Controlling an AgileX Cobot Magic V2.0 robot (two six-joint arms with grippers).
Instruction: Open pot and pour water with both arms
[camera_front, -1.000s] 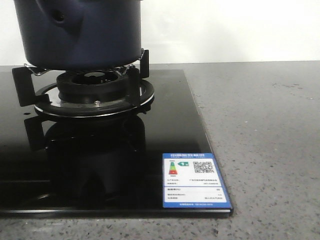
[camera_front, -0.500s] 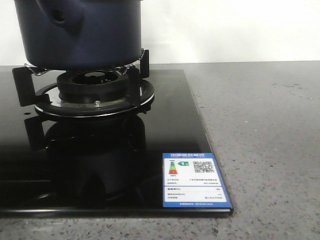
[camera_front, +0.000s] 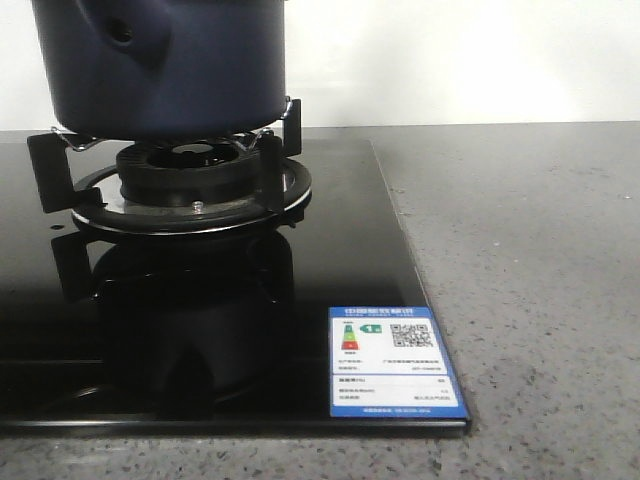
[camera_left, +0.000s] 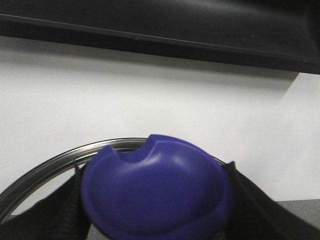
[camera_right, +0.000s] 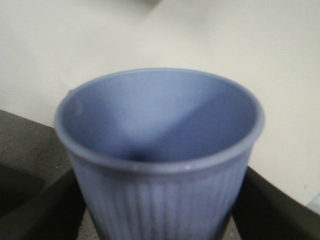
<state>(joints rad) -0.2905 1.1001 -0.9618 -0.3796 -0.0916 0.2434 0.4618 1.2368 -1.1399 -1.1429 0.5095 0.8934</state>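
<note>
The pot (camera_front: 160, 65) is showing as a wide, matte, dark navy vessel with a rounded bottom edge and a side lug pierced by a hole. It is sitting on the black pan supports (camera_front: 60, 165) of the gas burner (camera_front: 190, 170), at the left rear of the glossy black hob (camera_front: 200, 330), and its top is running out of the front view.

Neither arm is appearing in the front view; only the wrist cameras are showing them. In the left wrist view, the left tool (camera_left: 155, 210) is pinching a rounded blue-violet knob (camera_left: 155, 195), with dark fingers (camera_left: 260, 210) pressing on either side of it. A shiny metal rim (camera_left: 55, 162) is curving behind the knob. In the right wrist view, the right tool (camera_right: 160, 210) is gripping a light blue ribbed cup (camera_right: 160, 165), which is standing upright with its mouth open to the camera; dark fingers (camera_right: 45, 210) are flanking its sides. Whether it is holding any liquid cannot be told.

The hob is lying flush on a grey speckled counter (camera_front: 530, 290), with a blue-and-white energy label (camera_front: 394, 362) sticking near its front right corner. A plain white wall (camera_front: 460, 60) is rising behind.
</note>
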